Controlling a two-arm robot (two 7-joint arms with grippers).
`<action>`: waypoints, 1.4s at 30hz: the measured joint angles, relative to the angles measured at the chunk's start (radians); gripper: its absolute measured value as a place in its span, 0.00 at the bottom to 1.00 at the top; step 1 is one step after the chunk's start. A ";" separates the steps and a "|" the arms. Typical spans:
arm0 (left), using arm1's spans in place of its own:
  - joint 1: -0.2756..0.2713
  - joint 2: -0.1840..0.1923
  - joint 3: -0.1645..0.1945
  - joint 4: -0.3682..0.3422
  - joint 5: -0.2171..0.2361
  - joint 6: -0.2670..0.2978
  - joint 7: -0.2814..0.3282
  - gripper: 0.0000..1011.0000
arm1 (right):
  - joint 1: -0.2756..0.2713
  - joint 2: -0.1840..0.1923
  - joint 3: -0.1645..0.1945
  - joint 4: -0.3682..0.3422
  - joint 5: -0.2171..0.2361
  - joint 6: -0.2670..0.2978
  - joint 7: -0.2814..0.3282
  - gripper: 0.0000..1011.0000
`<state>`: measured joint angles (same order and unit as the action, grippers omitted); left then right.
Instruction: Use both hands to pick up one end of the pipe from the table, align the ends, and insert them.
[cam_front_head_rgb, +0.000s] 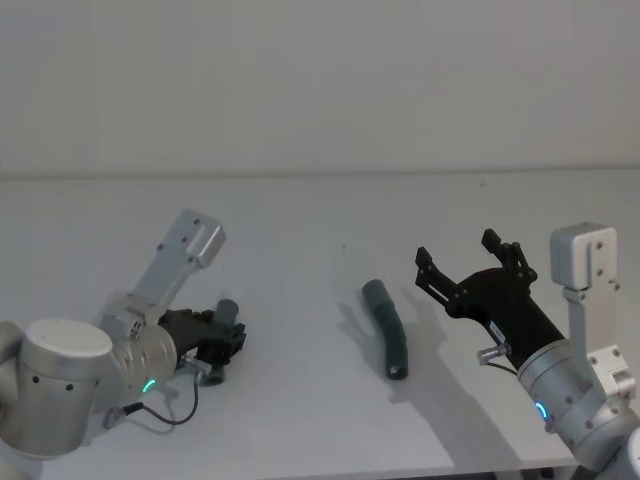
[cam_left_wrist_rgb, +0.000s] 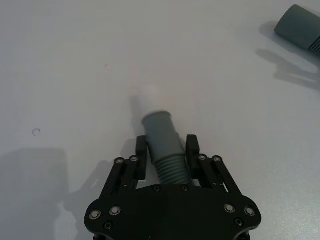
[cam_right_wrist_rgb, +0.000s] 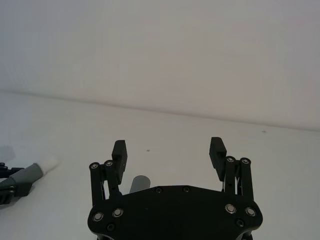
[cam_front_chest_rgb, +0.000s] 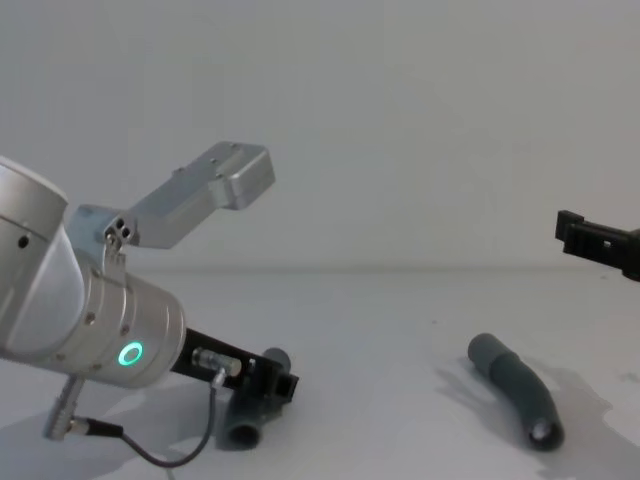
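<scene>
left gripper (cam_front_head_rgb: 228, 338): closing on white-tipped hose piece (cam_left_wrist_rgb: 164, 145), low over table (cam_front_head_rgb: 300, 220), well left of loose hose piece (cam_front_head_rgb: 388, 325) | right gripper (cam_front_head_rgb: 456, 250): fingers spread, raised just right of loose hose piece | loose hose piece: flat on table

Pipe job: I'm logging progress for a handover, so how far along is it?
In hand: the left gripper is closing on the white-tipped hose piece, low over the table. The right gripper is open, raised beside the grey-cuffed hose piece, which lies loose on the table. Left: grasp that piece, line up the white tip with the cuff, and push them together.
</scene>
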<state>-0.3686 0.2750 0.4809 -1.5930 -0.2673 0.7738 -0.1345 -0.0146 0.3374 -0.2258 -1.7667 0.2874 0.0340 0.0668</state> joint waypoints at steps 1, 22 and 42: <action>0.000 0.000 0.000 0.000 0.000 0.000 0.000 0.44 | 0.000 0.000 0.000 0.000 0.000 0.000 0.000 0.99; 0.036 0.003 -0.010 -0.010 0.024 -0.041 0.004 0.35 | 0.000 0.000 0.000 0.000 0.000 0.000 0.000 0.99; -0.072 0.065 0.028 0.024 0.058 -0.224 -0.166 0.35 | 0.000 0.000 0.000 0.000 0.000 0.000 0.000 0.99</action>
<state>-0.4406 0.3404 0.5093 -1.5689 -0.2089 0.5498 -0.3009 -0.0146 0.3375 -0.2258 -1.7668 0.2874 0.0340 0.0668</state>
